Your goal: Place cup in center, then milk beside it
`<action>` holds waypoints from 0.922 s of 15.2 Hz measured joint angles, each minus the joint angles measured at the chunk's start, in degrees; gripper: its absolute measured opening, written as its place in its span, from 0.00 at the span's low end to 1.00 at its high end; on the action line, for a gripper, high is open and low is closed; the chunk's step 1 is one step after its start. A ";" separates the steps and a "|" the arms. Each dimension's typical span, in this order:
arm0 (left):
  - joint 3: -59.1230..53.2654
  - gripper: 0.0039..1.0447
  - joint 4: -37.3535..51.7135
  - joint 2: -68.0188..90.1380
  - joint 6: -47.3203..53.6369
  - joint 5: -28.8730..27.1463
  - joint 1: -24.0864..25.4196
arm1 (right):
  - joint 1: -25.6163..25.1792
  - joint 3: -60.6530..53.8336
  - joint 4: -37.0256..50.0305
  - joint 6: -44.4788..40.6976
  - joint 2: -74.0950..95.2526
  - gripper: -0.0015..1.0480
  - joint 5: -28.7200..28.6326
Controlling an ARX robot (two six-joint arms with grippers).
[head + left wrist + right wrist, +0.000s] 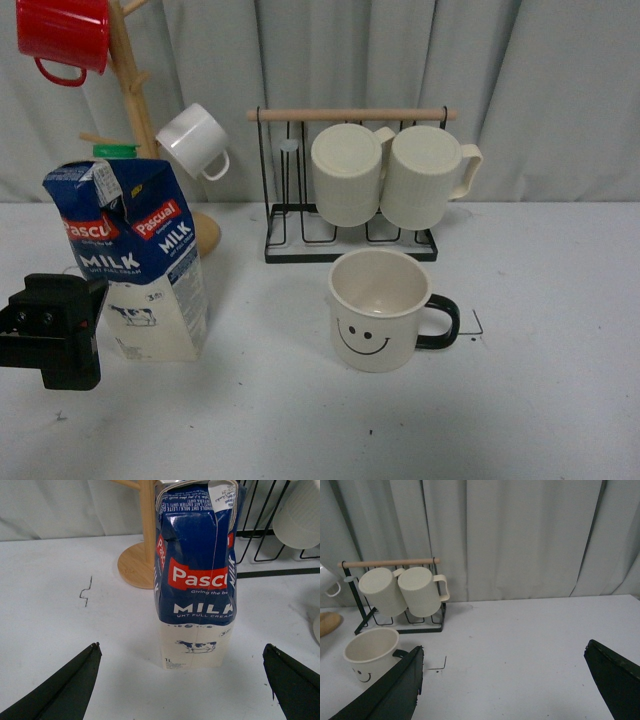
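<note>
The cup point(378, 312), cream-white with a black smiley face and black handle, stands upright on the pale grey center point(290, 390), a black corner mark point(476, 325) just right of its handle. The milk point(135, 260) stands upright at the left, apart from the cup. My left gripper point(50, 330) is low beside the carton's left side. In the left wrist view it point(181, 647) is open and empty, with the milk point(197, 575) just ahead between the fingers point(75, 685). My right gripper point(504, 652) is open and empty, with the cup point(370, 652) beside one finger.
A black wire rack point(300, 240) with two ribbed cream mugs point(350, 175) stands behind the cup. A wooden mug tree point(135, 90) behind the milk holds a red mug point(65, 35) and a small white mug point(195, 140). A grey curtain closes the back.
</note>
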 joint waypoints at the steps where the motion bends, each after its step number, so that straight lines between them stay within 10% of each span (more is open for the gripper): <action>1: 0.57 0.94 1.40 1.99 0.04 -0.63 -0.26 | 0.00 0.00 0.02 0.00 0.00 0.94 -0.02; 14: 16.13 0.94 7.23 18.93 -5.14 3.78 2.97 | 0.00 0.00 0.00 0.00 0.00 0.94 0.00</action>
